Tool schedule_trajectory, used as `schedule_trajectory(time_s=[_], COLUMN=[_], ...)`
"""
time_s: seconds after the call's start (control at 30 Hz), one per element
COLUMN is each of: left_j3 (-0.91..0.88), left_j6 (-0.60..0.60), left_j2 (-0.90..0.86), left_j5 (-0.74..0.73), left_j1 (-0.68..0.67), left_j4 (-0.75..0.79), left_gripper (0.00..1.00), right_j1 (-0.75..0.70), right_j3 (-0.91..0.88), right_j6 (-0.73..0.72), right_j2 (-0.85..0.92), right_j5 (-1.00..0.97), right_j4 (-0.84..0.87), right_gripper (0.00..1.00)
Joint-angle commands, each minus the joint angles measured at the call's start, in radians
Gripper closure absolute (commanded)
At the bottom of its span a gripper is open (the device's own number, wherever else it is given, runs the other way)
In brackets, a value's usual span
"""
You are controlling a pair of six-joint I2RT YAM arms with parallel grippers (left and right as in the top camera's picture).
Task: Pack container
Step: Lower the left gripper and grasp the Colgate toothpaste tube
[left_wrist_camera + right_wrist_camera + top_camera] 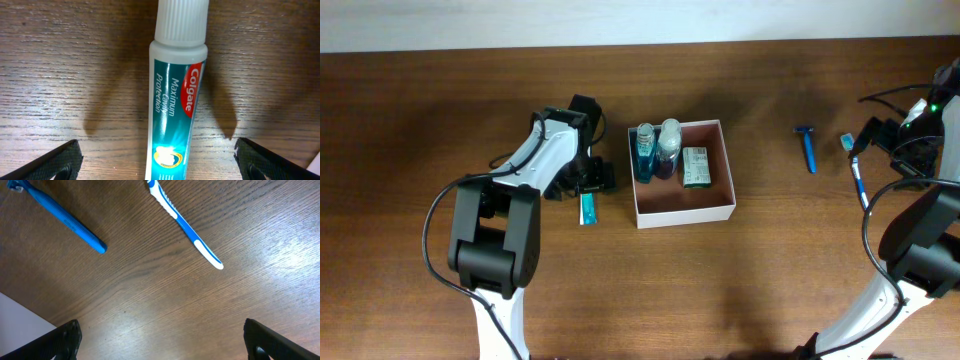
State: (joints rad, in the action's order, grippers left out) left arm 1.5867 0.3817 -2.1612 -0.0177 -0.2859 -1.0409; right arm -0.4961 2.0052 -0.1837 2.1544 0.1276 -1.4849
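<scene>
The container (pixel 686 217) is a square white-walled box with a pinkish-brown inside at the table's middle. It holds a blue bottle (pixel 644 152), a clear bottle (pixel 667 148) and a small green-and-white box (pixel 695 167). A teal Colgate toothpaste tube (pixel 175 100) lies on the wood left of the container, also visible from above (pixel 587 208). My left gripper (pixel 160 162) is open, its fingers far apart on either side of the tube's middle without touching it. My right gripper (pixel 162 340) is open over bare wood, short of a blue toothbrush (pixel 185 225) and a blue razor (pixel 65 220).
From above, the razor (pixel 808 148) and toothbrush (pixel 853 165) lie right of the container, near my right gripper (pixel 872 138). My left gripper (pixel 590 182) sits close to the container's left wall. A pale strip (pixel 620 20) runs along the table's far edge.
</scene>
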Motion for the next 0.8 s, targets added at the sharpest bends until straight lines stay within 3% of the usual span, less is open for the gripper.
schedule_trajectory(time_s=[0.0,0.6,0.67,0.7,0.77], left_j3=[-0.029,-0.048,-0.048,-0.048,-0.048], left_j6=[-0.009,-0.009,-0.009,-0.009,-0.009], left_j2=[0.030,0.030,0.030,0.030,0.030], left_j5=[0.014,0.014,0.014,0.014,0.014], left_j1=[-0.002,-0.002,-0.002,-0.002,-0.002], left_j4=[0.010,0.058,0.066,0.069,0.070], left_gripper=[0.01,0.01,0.11,0.24,0.30], right_j1=[-0.003,-0.003,-0.003,-0.003,-0.003], right_j3=[-0.005,-0.005,-0.005,-0.005,-0.005], right_j6=[-0.005,-0.005,-0.005,-0.005,-0.005], right_j2=[-0.001,-0.001,-0.001,-0.001,-0.001], right_j5=[-0.009,-0.009,-0.009,-0.008,-0.009], right_j4=[0.001,0.001,0.001,0.001,0.001], right_gripper=[0.01,0.01,0.01,0.02,0.01])
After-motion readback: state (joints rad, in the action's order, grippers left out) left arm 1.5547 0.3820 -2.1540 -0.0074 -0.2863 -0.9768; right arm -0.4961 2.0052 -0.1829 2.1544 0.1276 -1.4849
